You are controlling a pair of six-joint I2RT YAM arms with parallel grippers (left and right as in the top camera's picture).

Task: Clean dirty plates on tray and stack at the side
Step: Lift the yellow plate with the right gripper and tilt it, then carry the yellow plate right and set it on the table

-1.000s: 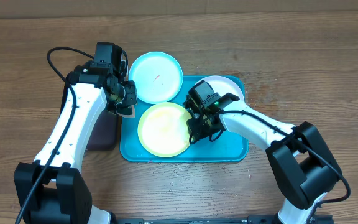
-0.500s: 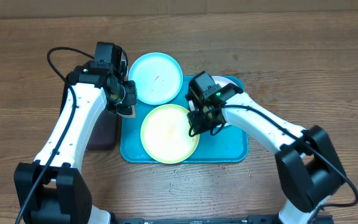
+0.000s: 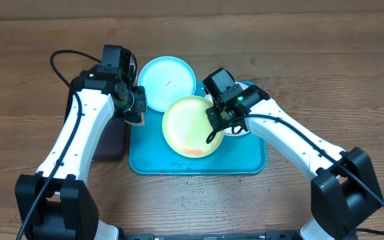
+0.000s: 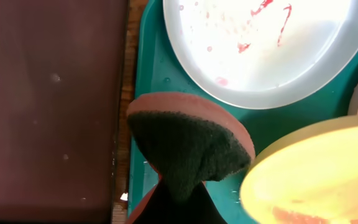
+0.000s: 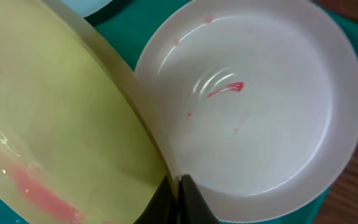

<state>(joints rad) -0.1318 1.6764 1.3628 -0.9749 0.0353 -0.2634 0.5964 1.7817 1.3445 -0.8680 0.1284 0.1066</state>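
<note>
The turquoise tray (image 3: 145, 160) lies mid-table. My right gripper (image 3: 220, 120) is shut on the rim of the yellow-green plate (image 3: 189, 127) and holds it tilted above the tray, red smear near its lower edge; the plate also fills the left of the right wrist view (image 5: 48, 118). The white plate (image 5: 253, 106) with small red smears lies under it on the tray's right. The light blue plate (image 3: 167, 81) with red smears overhangs the tray's far edge, seen too in the left wrist view (image 4: 266, 43). My left gripper (image 3: 135, 107) is shut on a red-backed green sponge (image 4: 188, 146) over the tray's left edge.
A dark brown, narrower tray (image 3: 112, 143) lies left of the turquoise tray, under my left arm; it fills the left of the left wrist view (image 4: 48, 106). Wooden table (image 3: 312, 73) surrounds everything.
My right gripper has lifted the yellow-green plate off the tray and carried it up and to the right, tilting it. The left arm and sponge have not moved.
</note>
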